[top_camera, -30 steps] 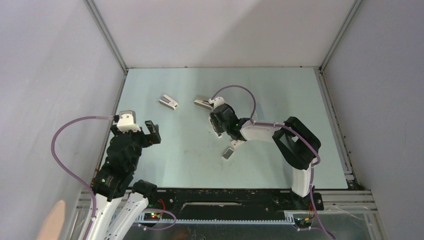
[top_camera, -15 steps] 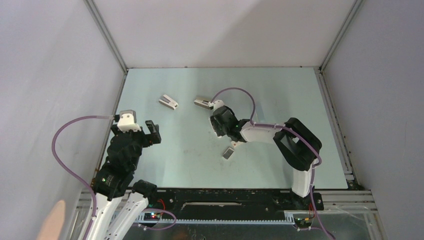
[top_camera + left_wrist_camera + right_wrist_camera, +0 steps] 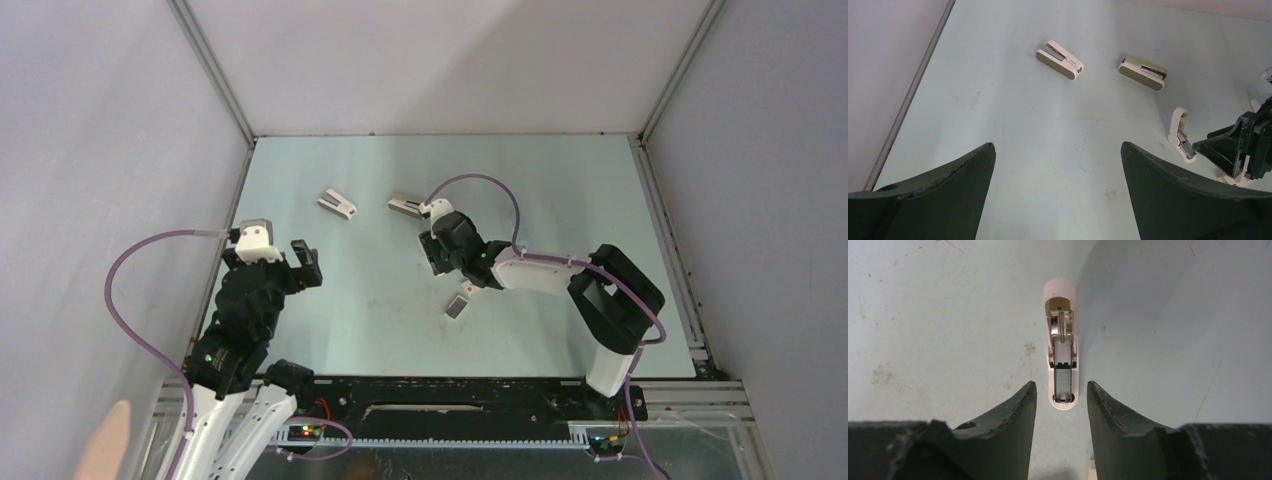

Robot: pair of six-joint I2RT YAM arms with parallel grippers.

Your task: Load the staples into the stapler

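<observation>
The stapler [image 3: 1062,347] is slim and pale, and lies flat on the table with its lid swung open. A grey strip of staples shows in its channel. My right gripper [image 3: 1061,390] is open, with its fingertips on either side of the stapler's near end and not touching it. The stapler also shows in the left wrist view [image 3: 1182,134]. In the top view the right gripper [image 3: 437,255] hides it. The staples box [image 3: 457,306], white with a grey tray, lies just near of that gripper. My left gripper [image 3: 300,262] is open and empty over the table's left side, and shows in its own view [image 3: 1058,147].
Two stubby wedge staplers lie at the back: a white one [image 3: 337,203] and a beige one [image 3: 405,204], also in the left wrist view [image 3: 1059,60] [image 3: 1142,72]. A small white stub [image 3: 468,290] lies by the box. Grey walls enclose the table.
The right arm's elbow has swung to the right and its gripper has shifted slightly toward me over the stapler. The left arm has not moved.
</observation>
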